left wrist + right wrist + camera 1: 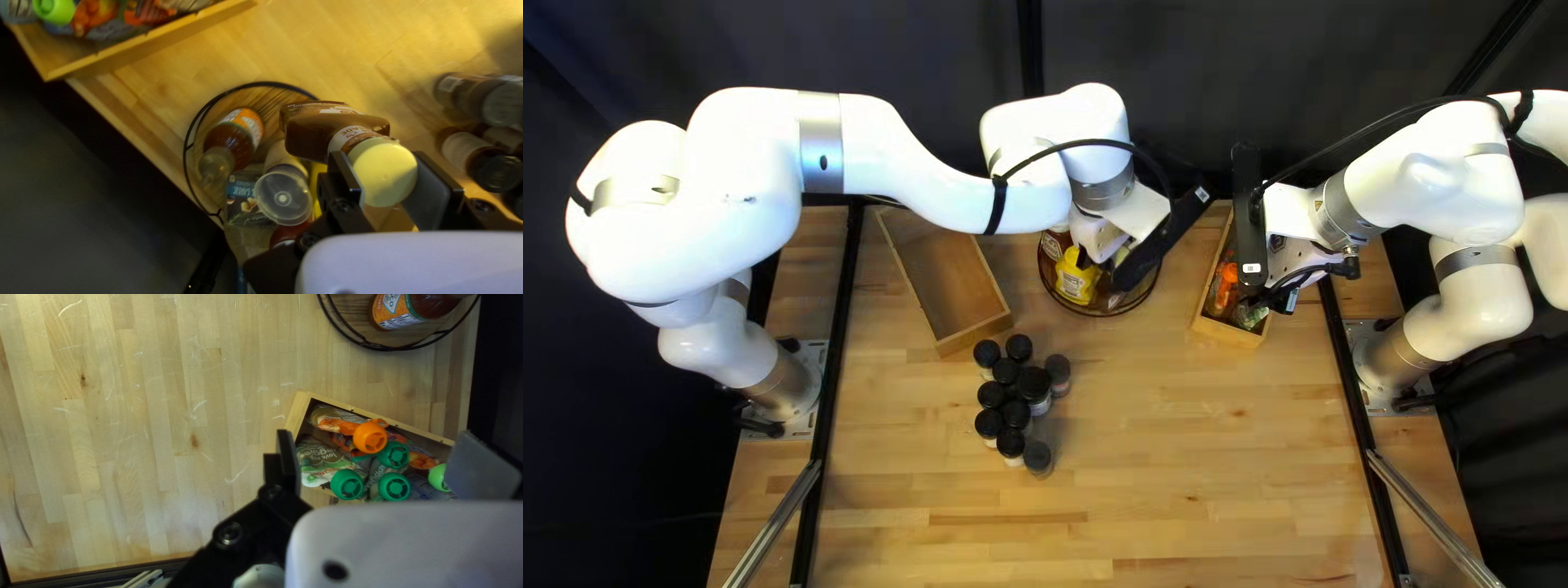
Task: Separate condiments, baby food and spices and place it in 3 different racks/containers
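Brown btl (309, 135) btwn L fingers (1084, 258)

Dark curtain (893, 54) behind a pale wooden bench (1198, 534)

The curtain falls in soft folds past the far edge, crossed near its middle by a black upright (1030, 44). More dark cloth (610, 457) hangs at the left, and black drapery (1508, 479) at the right. The bench top is built of narrow honey-coloured strips, with knots and pale scratches. Black rails run along its left (826, 436) and right (1383, 512) sides, near slanting silver bars (776, 523). Light leaves a whitish sheen on the wood; the left wrist view looks yellower, with a dim grey area (98, 218) beyond the bench's edge.
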You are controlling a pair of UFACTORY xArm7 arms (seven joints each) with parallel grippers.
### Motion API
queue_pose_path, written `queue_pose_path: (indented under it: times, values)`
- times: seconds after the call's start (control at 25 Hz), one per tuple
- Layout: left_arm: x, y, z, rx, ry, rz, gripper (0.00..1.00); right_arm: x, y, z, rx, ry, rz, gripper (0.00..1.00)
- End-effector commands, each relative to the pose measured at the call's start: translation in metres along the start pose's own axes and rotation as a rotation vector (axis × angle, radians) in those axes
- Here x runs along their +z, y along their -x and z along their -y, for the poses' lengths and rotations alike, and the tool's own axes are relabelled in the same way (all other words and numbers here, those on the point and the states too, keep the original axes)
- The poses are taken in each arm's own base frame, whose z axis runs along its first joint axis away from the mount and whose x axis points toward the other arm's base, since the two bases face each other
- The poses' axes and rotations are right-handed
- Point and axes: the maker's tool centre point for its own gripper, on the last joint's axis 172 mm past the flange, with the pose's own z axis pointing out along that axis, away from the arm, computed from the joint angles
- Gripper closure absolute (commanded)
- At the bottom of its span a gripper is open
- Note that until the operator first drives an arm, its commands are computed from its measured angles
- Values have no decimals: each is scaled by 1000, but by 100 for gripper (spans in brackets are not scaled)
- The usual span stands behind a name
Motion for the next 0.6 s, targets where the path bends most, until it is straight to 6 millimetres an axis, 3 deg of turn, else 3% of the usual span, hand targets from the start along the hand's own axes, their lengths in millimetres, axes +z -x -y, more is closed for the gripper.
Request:
queue_pose_path:
  times: [0.04, 0.48, 0.56, 0.6]
  values:
    - [6, 7, 5, -13, -13, 16, 100, 0, 0, 0, 0, 0, 0, 0]
    - [22, 12, 5, -28, -10, 22, 100, 0, 0, 0, 0, 0, 0, 0]
    - [24, 12, 4, -29, -6, 22, 94, 0, 0, 0, 0, 0, 0, 0]
    - [24, 12, 3, -30, -5, 22, 77, 0, 0, 0, 0, 0, 0, 0]
